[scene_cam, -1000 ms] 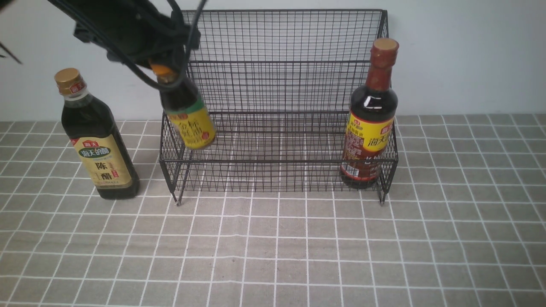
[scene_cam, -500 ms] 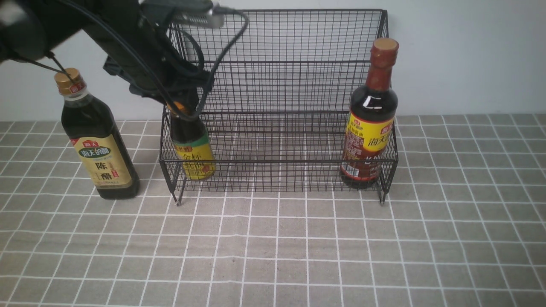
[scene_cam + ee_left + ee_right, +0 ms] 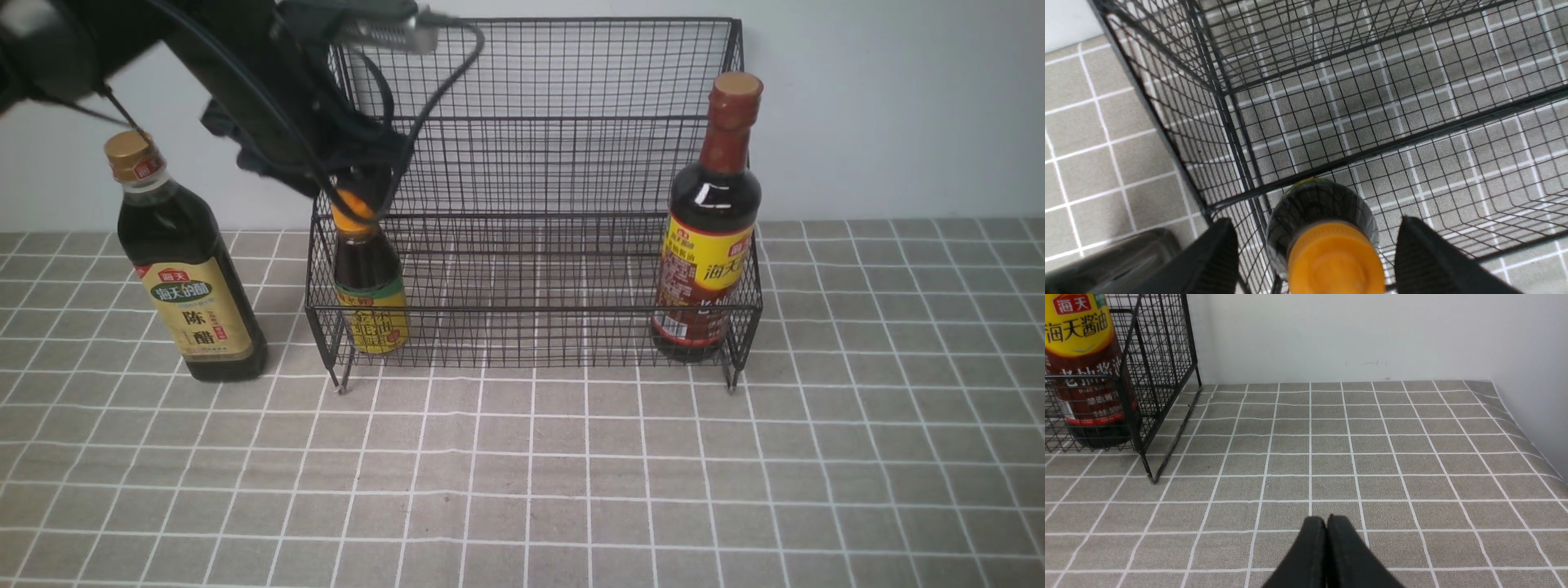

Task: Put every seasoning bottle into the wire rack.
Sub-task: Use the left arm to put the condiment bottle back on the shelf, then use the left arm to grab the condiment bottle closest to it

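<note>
Front view: wire rack [image 3: 531, 163] stands on the tiled bench [image 3: 571, 490] against the wall. The small orange-nozzled bottle [image 3: 367, 286] is upright in the lower tier, at the front left corner. The left arm [image 3: 269, 106] reaches in over that end, its dark wrist just above the nozzle. The tall brown-necked bottle [image 3: 709, 237] is upright in the lower tier at the right end. The tall gold-capped bottle [image 3: 184, 269] stands on the bench outside the rack, just beside its left side.

Left wrist view: left fingers [image 3: 1218, 253] are spread apart, one on each side of the orange nozzle, with a clear gap on both sides and no contact. The mesh floor shows under the bottle.

Right wrist view: right fingers [image 3: 1314, 555] are pressed together and hold nothing, low over bare bench, well apart from the rack's right end, where the brown-necked bottle shows behind the mesh.
</note>
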{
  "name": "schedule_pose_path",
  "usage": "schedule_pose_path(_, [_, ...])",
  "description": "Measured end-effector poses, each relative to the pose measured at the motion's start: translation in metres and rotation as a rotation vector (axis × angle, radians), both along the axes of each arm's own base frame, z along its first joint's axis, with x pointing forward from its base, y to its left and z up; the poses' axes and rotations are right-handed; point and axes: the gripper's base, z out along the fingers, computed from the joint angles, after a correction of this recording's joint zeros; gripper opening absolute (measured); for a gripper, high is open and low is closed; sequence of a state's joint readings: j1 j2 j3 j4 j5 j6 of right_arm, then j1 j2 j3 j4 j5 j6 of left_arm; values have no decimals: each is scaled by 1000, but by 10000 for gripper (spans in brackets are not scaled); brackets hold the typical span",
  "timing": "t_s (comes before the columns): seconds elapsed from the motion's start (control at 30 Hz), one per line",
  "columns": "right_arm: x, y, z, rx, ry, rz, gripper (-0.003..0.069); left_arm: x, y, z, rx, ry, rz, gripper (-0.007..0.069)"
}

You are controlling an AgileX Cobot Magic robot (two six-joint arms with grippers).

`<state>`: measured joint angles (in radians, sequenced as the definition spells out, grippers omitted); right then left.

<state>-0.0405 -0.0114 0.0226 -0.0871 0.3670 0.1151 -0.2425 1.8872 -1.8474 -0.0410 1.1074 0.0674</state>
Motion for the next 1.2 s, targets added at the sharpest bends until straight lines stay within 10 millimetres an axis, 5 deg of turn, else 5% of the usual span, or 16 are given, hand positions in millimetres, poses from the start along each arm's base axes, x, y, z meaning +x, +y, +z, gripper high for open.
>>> schedule_pose_path(0.1, [0,0,0,0,0,0,-14,-9,6,32,18,-42,26,372])
schedule_pose_path(0.23, [0,0,0,0,0,0,-14,-24,18,75,60,-139,71,172])
schedule_pose_path(0.27, [0,0,0,0,0,0,-14,-32,30,96,66,-198,102,65])
schedule_pose_path(0.33, [0,0,0,0,0,0,-14,-36,38,104,66,-217,124,34])
schedule_pose_path(0.43, [0,0,0,0,0,0,-14,-41,76,115,18,-225,232,3])
schedule_pose_path(0.6, [0,0,0,0,0,0,-14,-40,119,115,-123,-204,321,3])
schedule_pose_path(0.8, [0,0,0,2,0,0,-14,-40,127,114,-88,-217,233,40])
schedule_pose_path(1.03, [0,0,0,14,-1,-3,-14,-37,132,110,-36,-207,251,230])
schedule_pose_path(1.1, [0,0,0,14,-1,-3,-14,-35,133,105,-37,-192,255,353])
schedule_pose_path(1.2, [0,0,0,14,-1,-3,-14,-33,132,97,-47,-165,254,442])
